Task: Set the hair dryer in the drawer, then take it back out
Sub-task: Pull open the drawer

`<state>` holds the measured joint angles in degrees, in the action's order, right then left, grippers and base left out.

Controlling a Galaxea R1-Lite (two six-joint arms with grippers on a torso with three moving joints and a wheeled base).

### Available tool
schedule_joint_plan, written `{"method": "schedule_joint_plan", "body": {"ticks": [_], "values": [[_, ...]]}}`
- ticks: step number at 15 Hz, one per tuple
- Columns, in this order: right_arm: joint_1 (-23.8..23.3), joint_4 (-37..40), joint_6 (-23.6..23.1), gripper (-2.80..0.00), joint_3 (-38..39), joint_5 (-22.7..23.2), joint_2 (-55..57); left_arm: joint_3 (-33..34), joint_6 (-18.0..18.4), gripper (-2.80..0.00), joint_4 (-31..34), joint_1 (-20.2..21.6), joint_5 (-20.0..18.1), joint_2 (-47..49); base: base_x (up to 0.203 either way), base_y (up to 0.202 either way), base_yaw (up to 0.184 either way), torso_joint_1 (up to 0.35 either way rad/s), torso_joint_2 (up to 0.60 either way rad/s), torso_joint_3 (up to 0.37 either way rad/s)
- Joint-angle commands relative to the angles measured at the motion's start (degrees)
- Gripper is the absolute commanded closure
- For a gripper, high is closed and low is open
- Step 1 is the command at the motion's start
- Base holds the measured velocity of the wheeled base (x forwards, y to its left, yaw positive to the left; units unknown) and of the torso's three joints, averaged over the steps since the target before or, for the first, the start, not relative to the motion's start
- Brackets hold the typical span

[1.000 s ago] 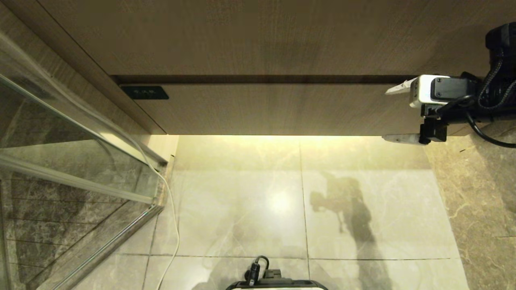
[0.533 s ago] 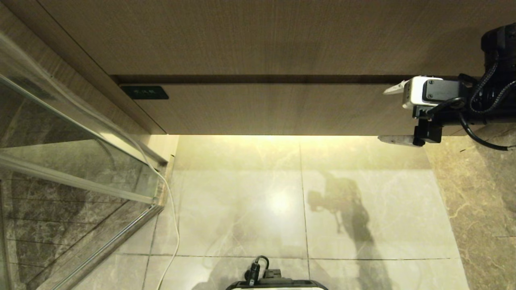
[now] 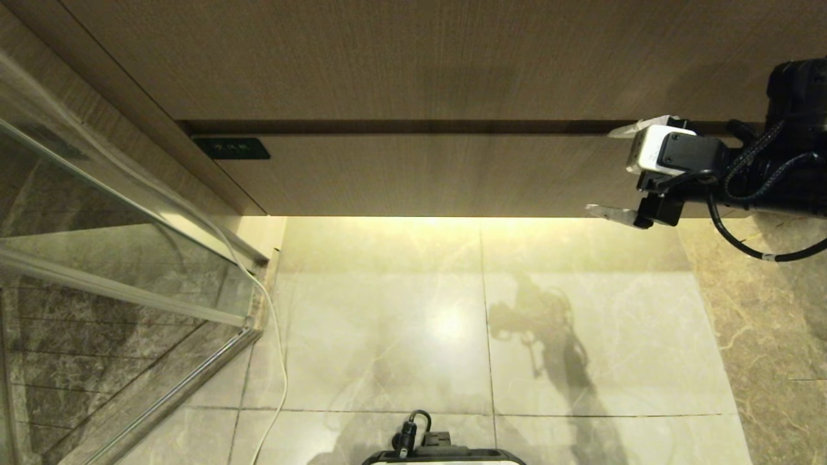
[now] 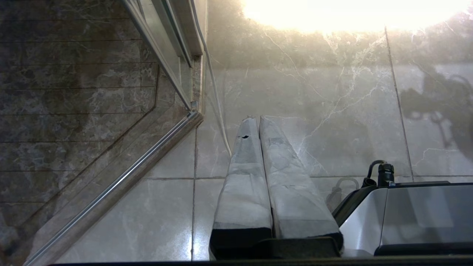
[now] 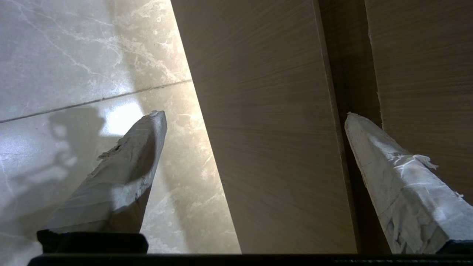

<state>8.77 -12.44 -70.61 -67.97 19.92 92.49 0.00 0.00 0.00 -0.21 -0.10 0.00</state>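
Drawer (image 3: 426,174), one wide shallow light-wood front with one small black label (image 3: 231,148) at ten o'clock, sits shut under the taller wood panel (image 3: 413,58). No hair dryer shows anywhere. Since a second ago the right gripper (image 3: 610,171), at three o'clock, has slid leftward, jaws spread wide astride the drawer front, holding nothing. The left gripper (image 4: 255,120) hangs pressed closed, empty, over the pale marble floor tiles (image 3: 387,323).

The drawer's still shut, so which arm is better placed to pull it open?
Likely the right: the right gripper is open, straddling the drawer front. The left gripper is shut, down over the floor.
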Motion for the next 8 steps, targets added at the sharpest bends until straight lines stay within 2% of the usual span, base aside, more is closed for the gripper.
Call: {"method": "schedule_joint_plan", "body": {"ticks": [1,8], "values": [[0.17,-1.17,-0.37,-2.80,0.39,0.12,0.85,0.04,0.00,0.00,0.04,0.03,0.01,0.00,0.000,0.000,0.000,0.000,0.00,0.000],[0.11,-7.70,-0.41,-2.80,-3.09,-0.27,7.06,0.00,0.00,0.00,0.00,0.03,0.01,0.00,0.000,0.000,0.000,0.000,0.00,0.000]]}}
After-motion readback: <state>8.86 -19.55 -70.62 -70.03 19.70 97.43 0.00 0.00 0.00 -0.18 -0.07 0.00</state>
